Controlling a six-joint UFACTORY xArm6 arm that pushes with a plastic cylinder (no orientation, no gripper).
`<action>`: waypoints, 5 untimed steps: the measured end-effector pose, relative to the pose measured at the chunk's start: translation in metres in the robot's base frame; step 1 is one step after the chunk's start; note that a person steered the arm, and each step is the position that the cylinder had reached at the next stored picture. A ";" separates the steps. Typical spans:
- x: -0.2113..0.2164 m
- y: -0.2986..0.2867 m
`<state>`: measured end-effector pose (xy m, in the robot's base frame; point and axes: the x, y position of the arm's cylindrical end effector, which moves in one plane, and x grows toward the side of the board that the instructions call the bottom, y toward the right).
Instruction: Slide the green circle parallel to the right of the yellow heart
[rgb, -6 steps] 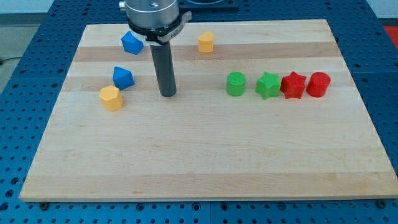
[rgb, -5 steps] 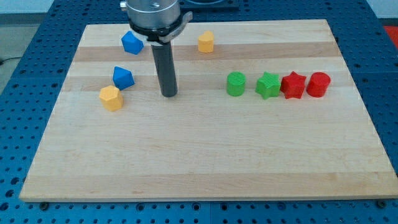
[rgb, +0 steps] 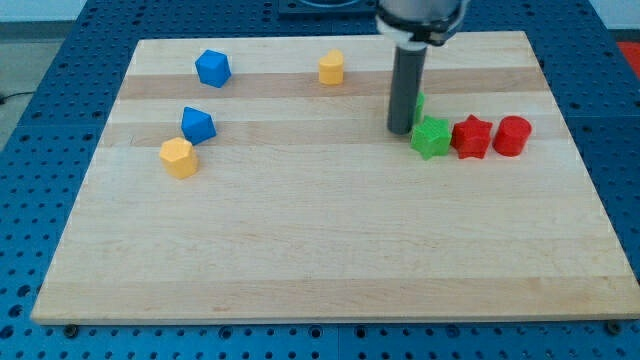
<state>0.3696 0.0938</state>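
My tip (rgb: 401, 130) rests on the board just left of the green star (rgb: 431, 137). The green circle (rgb: 419, 103) is almost wholly hidden behind the rod; only a green sliver shows at the rod's right edge, just above the green star. One yellow block (rgb: 332, 68) sits near the view's top, left of the rod. Another yellow block (rgb: 178, 158) sits at the view's left. The one near the top is the heart.
A red star (rgb: 471, 137) and a red circle (rgb: 512, 135) stand in a row right of the green star. Two blue blocks (rgb: 213, 68) (rgb: 198, 125) sit at the upper left. The wooden board (rgb: 320, 260) lies on a blue perforated table.
The rod has swung from the board's left-centre to the right, up to the green blocks. The green circle has shifted right and up and now sits behind the rod.
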 end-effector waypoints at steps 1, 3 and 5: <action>-0.026 0.022; -0.036 0.017; -0.074 0.048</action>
